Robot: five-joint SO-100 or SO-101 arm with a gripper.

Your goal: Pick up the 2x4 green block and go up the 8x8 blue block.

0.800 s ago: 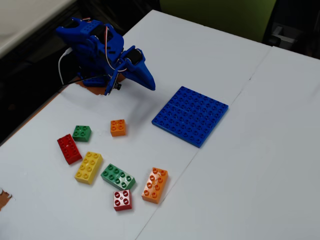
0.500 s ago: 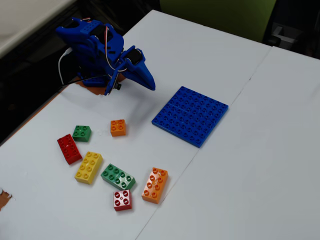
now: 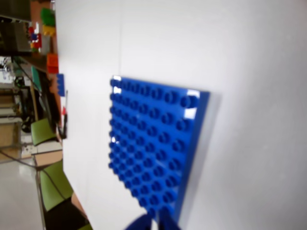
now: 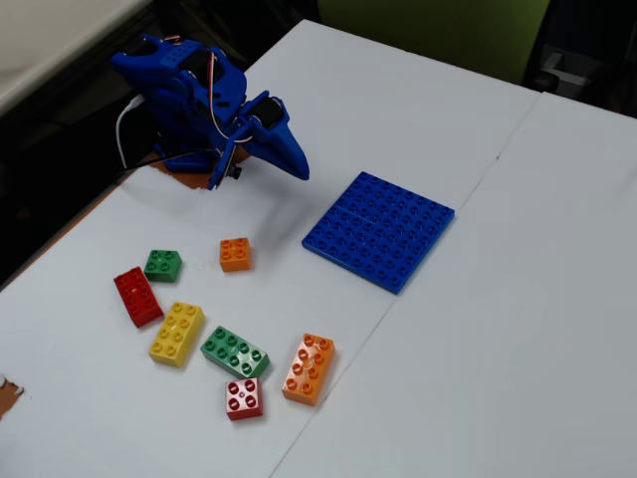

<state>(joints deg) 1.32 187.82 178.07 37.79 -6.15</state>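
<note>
Nothing is done yet: the green block [image 4: 235, 352] lies untouched among the bricks near the table's [image 4: 518, 329] front edge, the blue block [image 4: 379, 230] mid-table is bare, and the folded arm's claw [image 4: 296, 164] looks clenched, empty.

The 2x4 green block [image 4: 235, 352] — a rectangular green brick with eight studs in two rows of four — lies flat on the white table, studs up, its long axis running from upper left to lower right in the fixed view. It sits low in the frame, well apart from the baseplate; it does not appear in the wrist view.

The 8x8 blue block [image 4: 379, 230] — a thin, flat, square blue baseplate with an eight-by-eight grid of studs — lies flat on the table, turned so its corners point roughly up, down, left and right in the fixed view. Nothing rests on it. In the wrist view the baseplate [image 3: 156, 148] fills the middle, seen obliquely, glossy highlights on its studs.
</note>
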